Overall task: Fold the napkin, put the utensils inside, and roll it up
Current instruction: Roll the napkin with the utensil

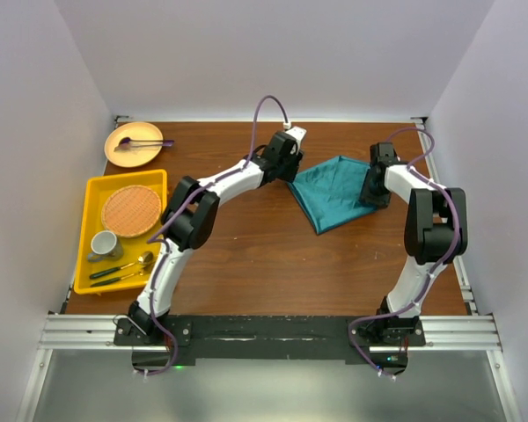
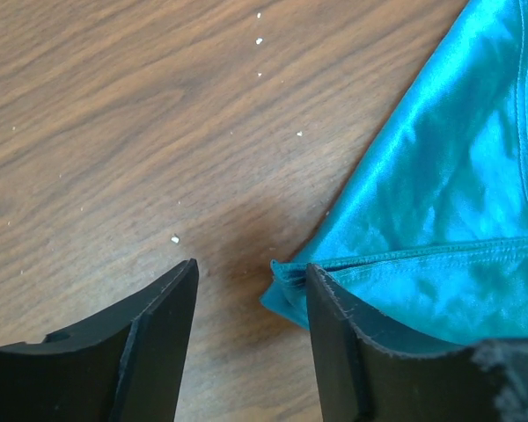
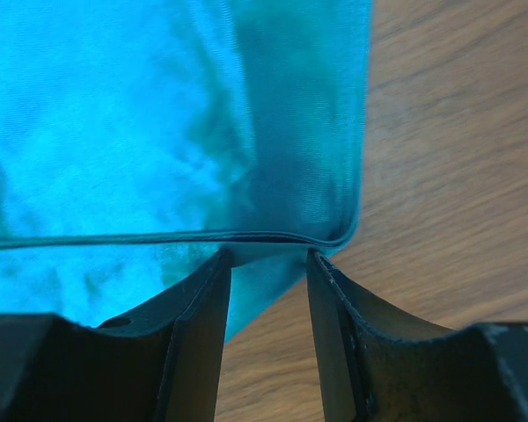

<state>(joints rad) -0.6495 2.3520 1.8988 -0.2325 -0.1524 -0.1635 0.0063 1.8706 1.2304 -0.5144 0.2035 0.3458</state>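
The napkin (image 1: 339, 189) is lying folded near the worktop's (image 1: 264, 255) far edge. My left tool (image 2: 251, 268) is standing wide beside one corner, the right tool (image 3: 268, 257) narrow, holding nothing, over another. I am fearing the left pinches only one layer.

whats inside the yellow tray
In the tray lie a round woven mat, a grey cup and cutlery at the near end. Whatever is under the mat is covered.
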